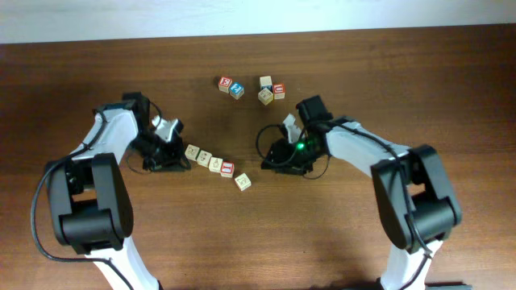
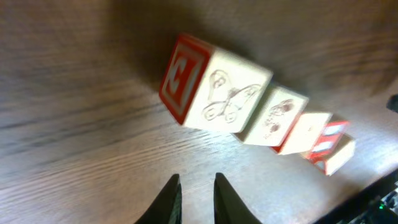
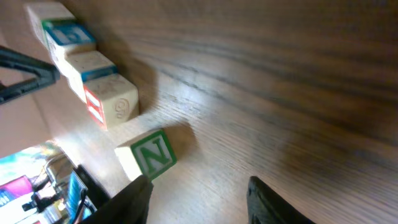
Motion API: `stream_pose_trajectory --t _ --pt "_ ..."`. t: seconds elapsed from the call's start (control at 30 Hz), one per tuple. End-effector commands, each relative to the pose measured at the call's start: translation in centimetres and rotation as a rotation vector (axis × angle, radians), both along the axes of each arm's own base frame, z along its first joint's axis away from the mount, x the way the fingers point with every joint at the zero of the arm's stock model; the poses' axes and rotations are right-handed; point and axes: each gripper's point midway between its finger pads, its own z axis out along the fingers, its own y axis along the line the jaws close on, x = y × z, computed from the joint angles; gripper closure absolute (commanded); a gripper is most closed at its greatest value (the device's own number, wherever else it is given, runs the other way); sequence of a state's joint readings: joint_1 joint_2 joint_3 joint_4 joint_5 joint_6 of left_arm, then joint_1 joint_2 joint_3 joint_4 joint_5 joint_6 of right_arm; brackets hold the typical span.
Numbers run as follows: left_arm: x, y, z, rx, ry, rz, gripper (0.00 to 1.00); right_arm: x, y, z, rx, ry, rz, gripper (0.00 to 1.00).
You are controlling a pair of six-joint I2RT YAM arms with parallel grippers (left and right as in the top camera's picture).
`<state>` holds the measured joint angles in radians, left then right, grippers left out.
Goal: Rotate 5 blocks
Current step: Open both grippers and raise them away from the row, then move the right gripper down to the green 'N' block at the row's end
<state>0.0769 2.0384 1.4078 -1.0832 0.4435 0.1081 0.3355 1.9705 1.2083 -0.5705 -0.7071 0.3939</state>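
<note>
Blocks point(image 1: 215, 163) sit in a diagonal row of five on the bench point(image 1: 387, 72), between your arms. Left gripper point(image 2: 196, 182) is barely cracked, right gripper point(image 3: 199, 186) well open, both empty. Can't tell how many are rotated; I'd assume work remains.

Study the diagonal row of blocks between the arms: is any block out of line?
Yes: the end block, showing a green N, sits apart from the other four, which touch, and is twisted off their line.
</note>
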Motion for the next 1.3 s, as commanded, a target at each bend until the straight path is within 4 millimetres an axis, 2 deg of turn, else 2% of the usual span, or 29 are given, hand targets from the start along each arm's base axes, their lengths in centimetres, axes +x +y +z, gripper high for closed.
stream_pose_trajectory --t 0.0,0.1,0.17,0.2,0.23,0.27,0.3,0.4,0.43,0.67,1.27 --pt "2.7 -0.3 5.7 0.029 -0.165 -0.026 0.82 2.3 -0.8 6.6 -0.051 -0.256 0.049 0.46" --pt "3.0 -1.3 10.0 0.037 -0.293 -0.052 0.79 2.4 -2.0 10.2 -0.105 -0.359 0.039 0.46" --pt "2.6 -2.2 13.2 0.047 -0.396 -0.099 0.73 2.6 -3.6 12.8 -0.178 -0.442 0.0 0.44" --pt "2.4 -2.4 14.6 0.067 -0.442 -0.111 0.68 2.7 -4.5 14.6 -0.214 -0.501 -0.028 0.4" --pt "2.2 -2.5 16.8 0.12 -0.524 -0.128 0.6 2.9 -5.8 17.5 -0.261 -0.612 -0.059 0.2" --pt "2.1 -2.4 18.0 0.163 -0.573 -0.134 0.47 3.1 -6.8 19.0 -0.3 -0.672 -0.094 0.0" --pt "1.9 -2.3 18.7 0.185 -0.594 -0.136 0.01 3.2 -7.8 20.2 -0.338 -0.714 -0.128 0.02" --pt "1.5 -2.5 19.8 0.186 -0.627 -0.14 0.01 3.5 -10.8 21.5 -0.478 -0.773 -0.215 0.02" --pt "1.5 -2.4 19.8 0.186 -0.627 -0.139 0.01 3.5 -11.1 21.5 -0.492 -0.776 -0.223 0.02" --pt "1.5 -2.4 19.8 0.186 -0.627 -0.14 0.01 3.9 -10.9 20.4 -0.504 -0.749 -0.211 0.02" --pt "1.5 -2.4 19.8 0.186 -0.627 -0.14 0.01 3.9 -10.9 20.4 -0.504 -0.748 -0.21 0.02"
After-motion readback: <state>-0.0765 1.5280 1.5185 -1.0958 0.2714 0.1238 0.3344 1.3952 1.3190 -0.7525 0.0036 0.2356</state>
